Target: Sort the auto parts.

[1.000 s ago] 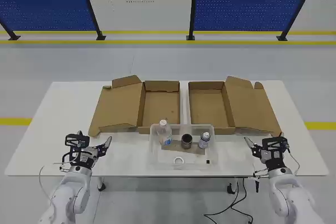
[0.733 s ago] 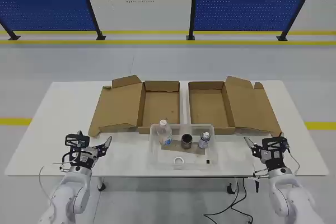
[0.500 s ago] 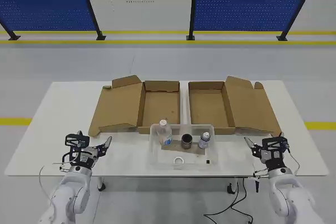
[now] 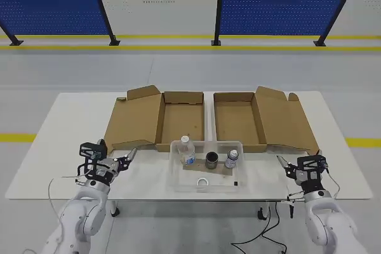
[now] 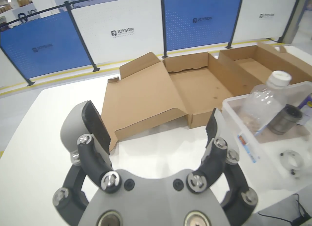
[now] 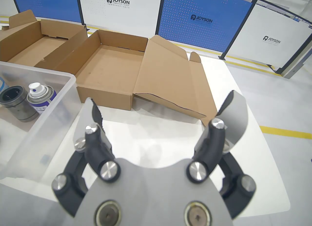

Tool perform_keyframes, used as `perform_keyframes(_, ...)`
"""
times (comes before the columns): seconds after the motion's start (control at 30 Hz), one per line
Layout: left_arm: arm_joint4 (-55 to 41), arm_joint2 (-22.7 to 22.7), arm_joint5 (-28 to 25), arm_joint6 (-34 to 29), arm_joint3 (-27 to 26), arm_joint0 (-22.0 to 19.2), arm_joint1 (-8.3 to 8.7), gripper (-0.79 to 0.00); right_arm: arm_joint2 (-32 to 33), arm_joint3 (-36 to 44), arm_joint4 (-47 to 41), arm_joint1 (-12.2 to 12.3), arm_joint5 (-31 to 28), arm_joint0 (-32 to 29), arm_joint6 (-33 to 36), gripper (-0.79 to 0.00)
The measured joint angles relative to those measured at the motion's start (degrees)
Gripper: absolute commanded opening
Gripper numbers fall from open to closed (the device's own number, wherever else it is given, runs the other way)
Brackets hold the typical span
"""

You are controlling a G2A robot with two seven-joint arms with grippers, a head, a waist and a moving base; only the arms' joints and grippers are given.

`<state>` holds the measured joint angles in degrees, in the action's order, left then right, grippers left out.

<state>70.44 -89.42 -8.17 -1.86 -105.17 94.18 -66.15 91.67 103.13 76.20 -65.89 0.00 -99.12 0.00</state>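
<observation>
Table [image 4: 44, 159]: one. Open cardboard boxes: two, left box [image 4: 181, 124] and right box [image 4: 236, 122]. Clear bin [image 4: 221, 180]: one. Bin contents: one plastic bottle [image 4: 187, 151], one dark cylinder [image 4: 211, 160], one spray can [image 4: 232, 158], one metal ring [image 4: 202, 184].

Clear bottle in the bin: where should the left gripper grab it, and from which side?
Grip the clear bottle at its neck, just under the white cap, coming in from the left side with the left gripper, likely. The cap rises above the bin wall, which shields the body, and a dark cylinder stands close beside it.
</observation>
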Motion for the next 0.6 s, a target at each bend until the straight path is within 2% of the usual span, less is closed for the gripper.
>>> perform_keyframes(0.13,-2.96,2.33,-5.87,-2.28,-0.30,-3.55,-0.06,0.000,0.00,0.00,0.00,0.00,0.00,0.00,0.00,0.000)
perform_keyframes(0.33,-3.77,8.50,-13.17,-6.34,1.43,-10.57,-0.38,0.000,0.00,0.00,0.00,0.00,0.00,0.00,0.00,0.000)
perform_keyframes(0.47,-3.11,13.35,-14.88,-8.34,3.45,-14.44,-0.87,0.000,0.00,0.00,0.00,0.00,0.00,0.00,0.00,0.000)
perform_keyframes(0.6,-0.73,17.96,-13.33,-8.82,6.87,-18.08,-1.56,0.000,0.00,0.00,0.00,0.00,0.00,0.00,0.00,0.000)
